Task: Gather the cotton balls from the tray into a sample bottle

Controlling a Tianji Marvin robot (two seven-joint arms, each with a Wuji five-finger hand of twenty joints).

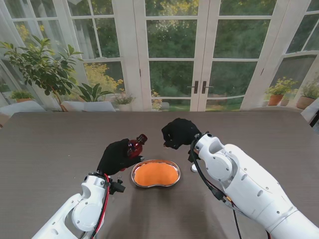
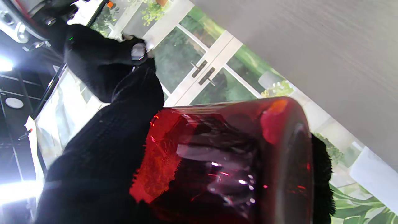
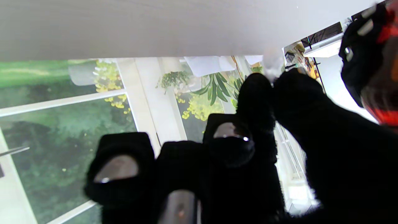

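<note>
Stand view: left hand (image 1: 115,156) grips the tilted red sample bottle (image 1: 135,147) mid-frame; right hand (image 1: 178,133) pinches a cotton ball (image 3: 272,64) beside its mouth. Orange tray (image 1: 155,174) looks empty.

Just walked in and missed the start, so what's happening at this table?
The left hand holds a dark red sample bottle tilted, neck toward the right hand. The right hand pinches a small white cotton ball between thumb and finger, raised beside the bottle's mouth. The kidney-shaped metal tray with an orange inside sits nearer to me; no cotton balls show in it.
</note>
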